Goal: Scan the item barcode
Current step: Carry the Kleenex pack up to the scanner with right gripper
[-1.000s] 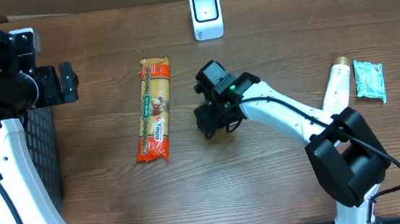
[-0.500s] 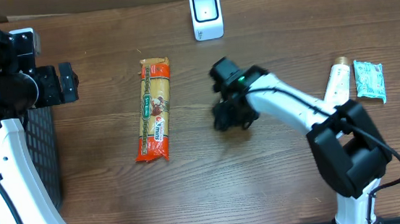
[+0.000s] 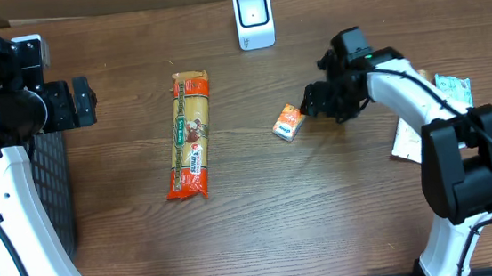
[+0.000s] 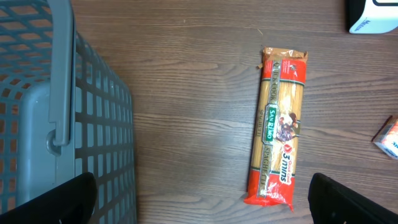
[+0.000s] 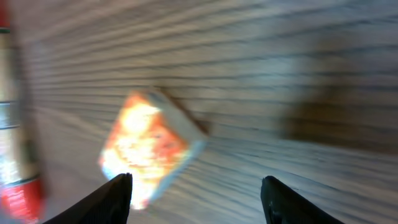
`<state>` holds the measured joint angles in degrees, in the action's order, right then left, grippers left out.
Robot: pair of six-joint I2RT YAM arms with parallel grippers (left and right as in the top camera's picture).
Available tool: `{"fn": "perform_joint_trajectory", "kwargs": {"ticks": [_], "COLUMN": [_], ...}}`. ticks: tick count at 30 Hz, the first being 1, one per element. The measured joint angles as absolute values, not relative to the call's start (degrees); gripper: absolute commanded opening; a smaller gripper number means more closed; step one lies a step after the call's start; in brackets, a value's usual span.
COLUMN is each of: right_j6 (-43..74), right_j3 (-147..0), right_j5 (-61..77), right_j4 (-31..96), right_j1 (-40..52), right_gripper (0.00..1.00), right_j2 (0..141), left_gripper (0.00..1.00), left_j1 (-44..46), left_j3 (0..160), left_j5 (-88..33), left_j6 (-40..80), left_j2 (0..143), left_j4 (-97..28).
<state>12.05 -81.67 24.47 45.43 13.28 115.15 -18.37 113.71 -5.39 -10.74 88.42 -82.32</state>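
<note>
Badly blurred orange box (right wrist)

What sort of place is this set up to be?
Probably a mock shop checkout: a small white barcode scanner, a grey-blue plastic shopping basket, and groceries such as the long orange spaghetti packet.

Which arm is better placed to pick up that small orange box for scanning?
Right. The right claw is open just beside the small orange box, pointing at it, while the left claw sits far off by the basket, beyond the pasta pack.
</note>
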Motion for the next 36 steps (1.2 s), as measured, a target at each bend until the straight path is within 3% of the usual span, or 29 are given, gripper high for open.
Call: {"fn": "perform_joint_trajectory", "kwargs": {"ticks": [3, 10, 19, 22, 28, 36], "right_j6": [13.96, 25.74, 40.4, 43.81, 46.61, 39.75], "right_j3": [-81.67, -81.65, -80.88, -79.94, -78.5, -77.87], "right_j5": [28.49, 27.94, 19.53, 17.06, 15.94, 18.7], "right_j4": [44.31, 42.74, 42.17, 40.18, 37.1, 36.4], "right_j1": [13.93, 16.84, 21.69, 22.87, 22.96, 22.26], "right_gripper": [0.62, 0.59, 0.49, 0.38, 0.04, 0.04], "right_j2": [115.15, 115.48, 117.62, 118.28, 118.15, 117.69], "left_gripper": [1.0, 1.0, 1.0, 1.0, 1.0, 1.0], "left_j1": [-18.37, -18.37, -18.37, -18.37, -18.37, -18.37], "left_j3": [113.71, 113.71, 113.71, 113.71, 113.71, 113.71], "left_j5": [-5.39, -5.39, -5.39, -5.39, -5.39, -5.39], "left_j6": [-10.74, -10.74, -10.74, -10.74, -10.74, -10.74], "left_j2": [88.42, 88.42, 88.42, 88.42, 88.42, 88.42], "left_j4": [-82.32, -82.32, -82.32, -82.32, -82.32, -82.32]}}
